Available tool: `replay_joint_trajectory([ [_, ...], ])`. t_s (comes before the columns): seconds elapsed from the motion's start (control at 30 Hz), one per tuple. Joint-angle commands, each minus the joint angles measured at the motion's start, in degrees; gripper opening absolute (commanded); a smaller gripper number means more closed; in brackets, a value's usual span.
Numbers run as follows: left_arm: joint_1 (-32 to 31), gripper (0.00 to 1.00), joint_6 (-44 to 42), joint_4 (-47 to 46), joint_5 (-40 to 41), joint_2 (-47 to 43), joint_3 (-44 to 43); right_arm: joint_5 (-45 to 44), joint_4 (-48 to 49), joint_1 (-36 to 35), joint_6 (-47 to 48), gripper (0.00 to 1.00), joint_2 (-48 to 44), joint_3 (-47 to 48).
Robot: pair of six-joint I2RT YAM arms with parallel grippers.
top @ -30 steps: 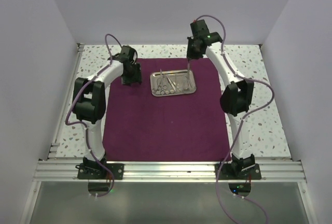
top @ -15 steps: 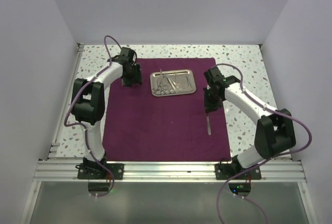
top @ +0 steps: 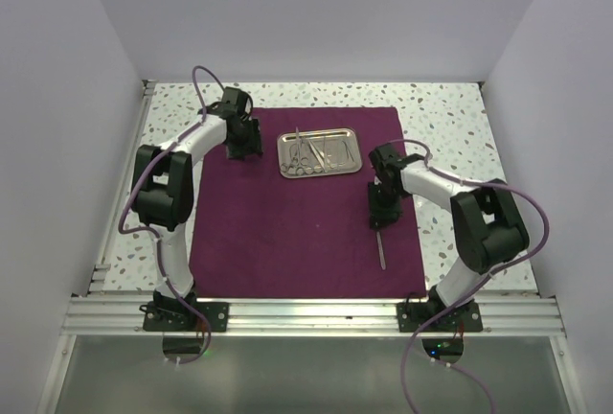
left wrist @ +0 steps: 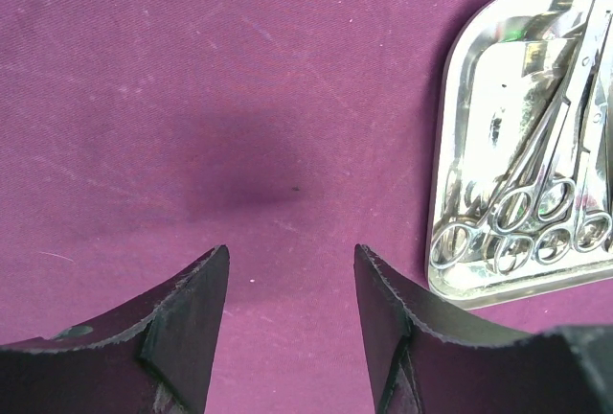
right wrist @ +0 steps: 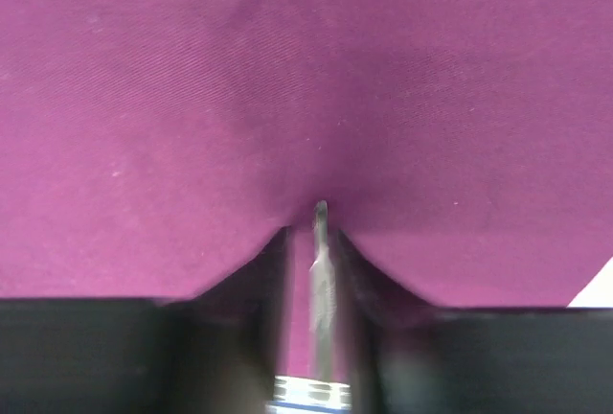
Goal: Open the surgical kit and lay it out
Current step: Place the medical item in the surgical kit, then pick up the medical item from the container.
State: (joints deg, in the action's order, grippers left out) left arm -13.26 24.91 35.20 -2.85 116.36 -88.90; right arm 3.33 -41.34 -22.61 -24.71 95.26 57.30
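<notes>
On a white speckled table (top: 460, 126), the dark purple cloth wrap (top: 287, 232) of the surgical kit lies opened flat, and laying out is under way. Within a second the right arm has swung from the far right corner of the small shiny rectangular steel tray (top: 356, 150) to the near right part of the cloth. It has carried with it a thin straight silver instrument (top: 382, 249), which half a second ago hung a little farther right and farther from the arm bases. The right gripper (top: 380, 218) is opening to let go of that instrument, seen between its dark fingers in the wrist view (right wrist: 321, 241) with the tip pointing down at the cloth. Whether the tip touches the fabric cannot be told. The left arm has not moved in that time. The left gripper (left wrist: 292, 261) hovers with jaws apart and nothing between them over bare cloth just left of the tray. The tray sits at the far middle of the cloth and holds the remaining ring-handled silver instruments (left wrist: 522, 213) in a heap. Judged from this, the first piece is being set down well apart from the tray, and most of the sorting remains.
</notes>
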Motion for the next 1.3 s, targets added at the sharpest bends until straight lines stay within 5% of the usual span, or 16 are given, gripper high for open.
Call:
replay_joint_trajectory([
  [0.0, 0.4, 0.59, 0.5, -1.6, -0.8, 0.1, -1.9, 0.7, 0.1, -0.2, 0.0, 0.37, 0.8, 1.1],
  [0.03, 0.4, 0.58, 0.5, -1.6, -0.7, 0.2, -1.8, 0.7, -0.4, -0.2, 0.2, 0.46, 0.6, 2.8],
  [0.17, 0.4, 0.59, 0.3, -1.5, -0.1, 0.0, -1.9, -1.3, -6.9, -0.2, 1.2, 0.56, 0.3, 12.4],
  [0.4, 0.4, 0.58, 0.1, -0.7, 0.2, 0.9, -3.8, -3.2, -11.0, -0.2, 4.6, 0.56, 9.6, 42.8],
  [0.67, 0.6, 0.58, -0.9, 0.9, 1.7, 1.0, -6.0, -4.8, -13.9, 0.7, 8.9, 0.5, 32.8, 66.7],
  [0.9, 1.1, 0.58, -1.4, 1.2, 2.5, 0.0, -5.3, -6.1, -15.0, 1.1, 8.3, 0.49, 43.9, 77.1],
  [1.27, 2.6, 0.58, -1.6, 1.2, 2.7, 0.6, -5.2, -8.4, -15.2, 2.0, 8.3, 0.47, 46.0, 75.2],
])
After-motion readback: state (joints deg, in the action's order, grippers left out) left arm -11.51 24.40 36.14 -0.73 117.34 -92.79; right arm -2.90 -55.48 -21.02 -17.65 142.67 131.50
